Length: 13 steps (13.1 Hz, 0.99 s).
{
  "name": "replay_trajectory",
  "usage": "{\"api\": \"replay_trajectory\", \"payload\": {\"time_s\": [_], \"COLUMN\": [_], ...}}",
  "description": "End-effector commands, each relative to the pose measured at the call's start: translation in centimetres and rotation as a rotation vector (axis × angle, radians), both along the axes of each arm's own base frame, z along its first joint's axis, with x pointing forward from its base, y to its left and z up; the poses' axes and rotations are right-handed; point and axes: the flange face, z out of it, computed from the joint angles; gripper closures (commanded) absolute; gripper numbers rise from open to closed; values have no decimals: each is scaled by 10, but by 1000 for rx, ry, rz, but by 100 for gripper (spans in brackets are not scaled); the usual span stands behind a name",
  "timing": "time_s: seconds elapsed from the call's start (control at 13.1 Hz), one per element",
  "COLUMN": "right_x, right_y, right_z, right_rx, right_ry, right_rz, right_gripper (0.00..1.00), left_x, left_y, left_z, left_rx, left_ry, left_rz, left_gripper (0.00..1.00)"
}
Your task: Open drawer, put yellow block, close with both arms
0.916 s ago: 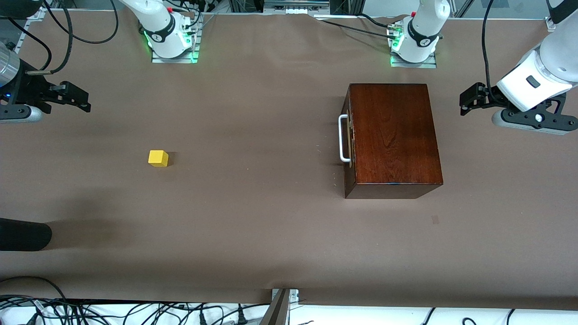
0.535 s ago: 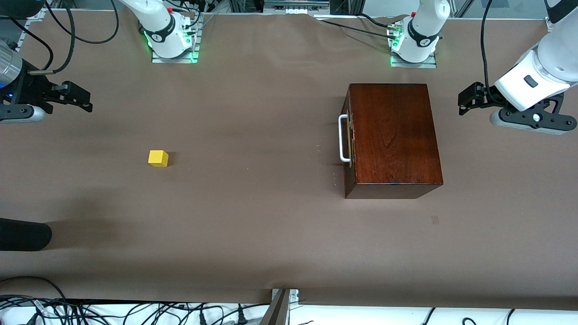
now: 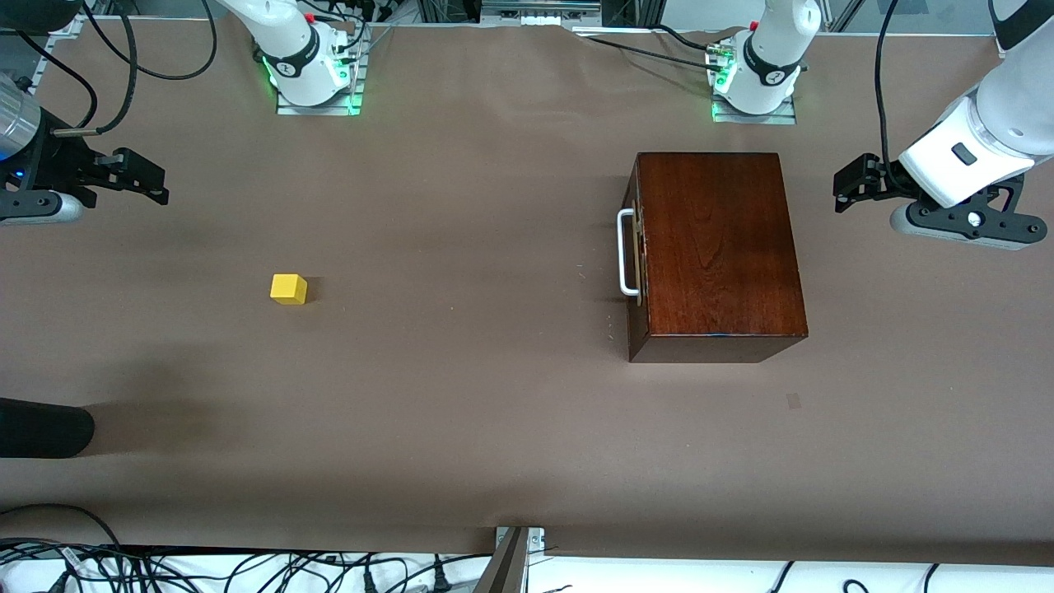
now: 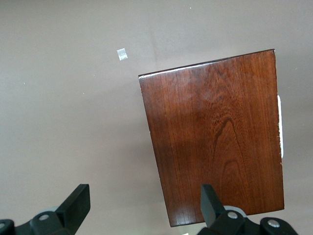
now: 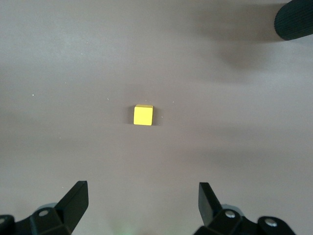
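The dark wooden box (image 3: pixel 716 247) stands toward the left arm's end of the table. Its drawer (image 3: pixel 635 247) is shut, and the white handle (image 3: pixel 626 251) faces the right arm's end. The yellow block (image 3: pixel 288 289) lies alone on the brown cover toward the right arm's end. My left gripper (image 3: pixel 848 185) hovers open and empty beside the box, at its back end; the left wrist view shows it (image 4: pixel 145 196) by the box top (image 4: pixel 215 142). My right gripper (image 3: pixel 152 179) hangs open and empty at the table's edge. In the right wrist view it (image 5: pixel 143 191) is short of the block (image 5: pixel 143 115).
A black rounded object (image 3: pixel 41 428) pokes in at the right arm's end, nearer the front camera than the block. A small pale mark (image 3: pixel 793 401) lies on the cover near the box. Both green-lit arm bases (image 3: pixel 313 82) stand along the top edge, and cables hang at the near edge.
The left arm has crept slightly toward the box. The right gripper has barely shifted. Block and box have not moved.
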Motion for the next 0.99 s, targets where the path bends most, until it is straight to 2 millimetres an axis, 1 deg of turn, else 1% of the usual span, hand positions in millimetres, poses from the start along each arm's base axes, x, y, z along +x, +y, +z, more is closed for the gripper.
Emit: {"api": "replay_trajectory", "payload": {"time_s": [0.0,0.08,0.15,0.31,0.38,0.46,0.53,0.69,0.76,0.84,0.92], "right_x": [3,3,3,3,3,3,3,3,5,7,8], "right_y": [2,3,5,8,6,6,6,5,5,5,3], "right_z": [5,4,4,4,4,4,4,5,4,1,1], "right_rx": [4,3,3,-3,-6,-7,-7,-6,-7,-6,-3], "right_ry": [-10,-8,-8,-5,-7,-7,-9,-10,-18,-16,-16], "right_rz": [8,10,13,21,18,18,18,16,17,15,11], "right_gripper": [0,0,0,0,0,0,0,0,0,0,0], "left_x": [-2,-2,-1,-13,-20,-28,-34,-44,-53,-58,-58], "left_y": [-14,-20,-38,-72,-100,-134,-171,-242,-278,-302,-319], "left_z": [-1,-18,-38,-51,-61,-69,-84,-105,-119,-130,-138], "left_rx": [11,17,12,20,31,42,54,73,81,76,53], "left_ry": [37,93,162,230,256,263,263,166,136,108,75], "left_rz": [-17,-34,-67,-130,-168,-219,-253,-184,-123,-89,-74], "left_gripper": [0,0,0,0,0,0,0,0,0,0,0]}}
